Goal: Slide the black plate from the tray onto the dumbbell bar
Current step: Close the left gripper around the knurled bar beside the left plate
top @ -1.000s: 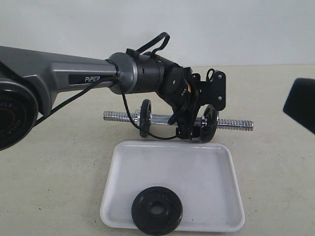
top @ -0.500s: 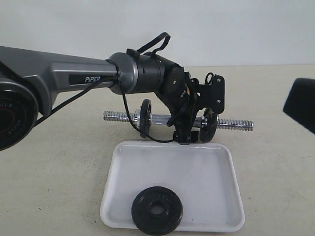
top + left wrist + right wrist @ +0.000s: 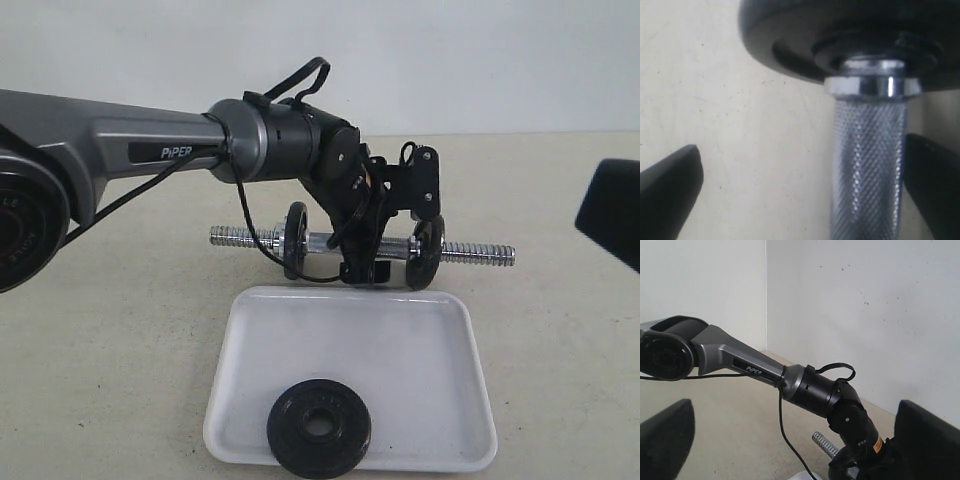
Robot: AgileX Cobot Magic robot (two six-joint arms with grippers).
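Note:
The black plate [image 3: 319, 428] lies flat at the near edge of the white tray [image 3: 400, 350]. Behind the tray the chrome dumbbell bar [image 3: 470, 252] rests on the table with one black disc [image 3: 295, 240] toward its left and another [image 3: 426, 252] toward its right. My left gripper [image 3: 364, 270] reaches down over the bar between the two discs. In the left wrist view it [image 3: 802, 195] is open, and the knurled handle [image 3: 869, 170] stands close to one finger [image 3: 935, 185]. My right gripper [image 3: 800, 440] is open and empty, held off to the right [image 3: 610, 212].
The left arm's grey link [image 3: 110, 150] and its black cable [image 3: 262, 240] stretch across the left half of the scene above the table. A pale wall [image 3: 480, 60] runs behind the table. The bar's threaded right end [image 3: 490, 254] sticks out bare.
The left gripper has shifted a little to the left along the bar, away from the right disc, and the wrist has stayed at about the same height. The plate, tray and right gripper have not moved.

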